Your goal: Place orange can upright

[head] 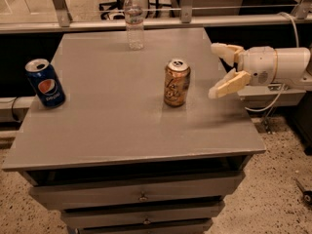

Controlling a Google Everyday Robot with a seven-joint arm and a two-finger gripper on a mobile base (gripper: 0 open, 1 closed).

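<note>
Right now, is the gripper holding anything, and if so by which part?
Nothing is held. The gripper is open, off to the right of the orange can, which stands upright on the table, apart from it.
</note>
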